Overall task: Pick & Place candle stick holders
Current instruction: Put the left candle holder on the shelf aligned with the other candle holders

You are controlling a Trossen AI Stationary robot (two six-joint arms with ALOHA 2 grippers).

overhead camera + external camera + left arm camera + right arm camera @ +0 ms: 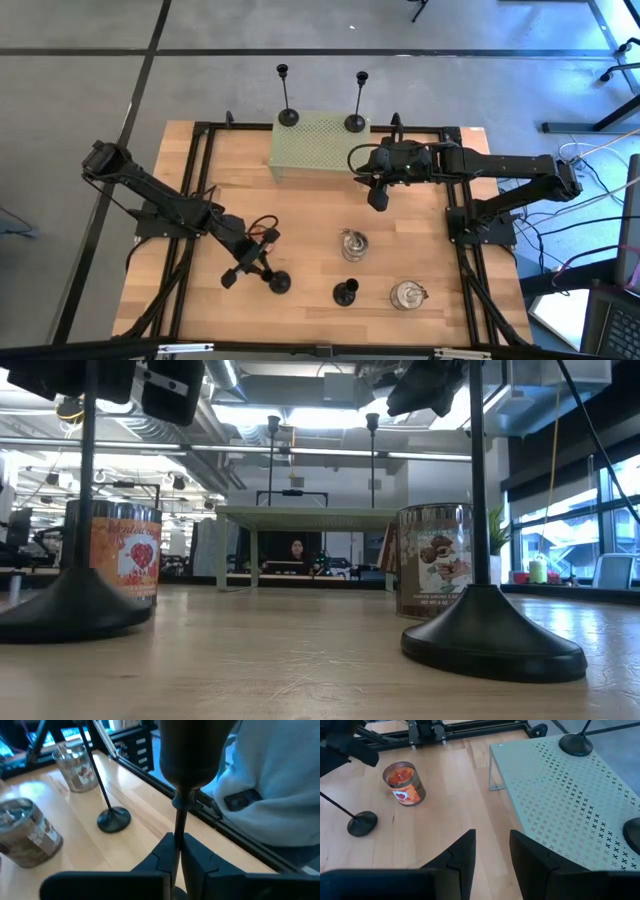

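The left end effector (177,851) is closed on the stem of 1 upright holder (279,283) at the worktop's (300,230) near edge. 2 holders (288,117) stand upright on the green shelf (310,145). The right end effector (491,851) is held open beside it.

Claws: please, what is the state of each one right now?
Left claw: closed on the stem of a candlestick holder.
Right claw: open, holding nothing, beside the green shelf.
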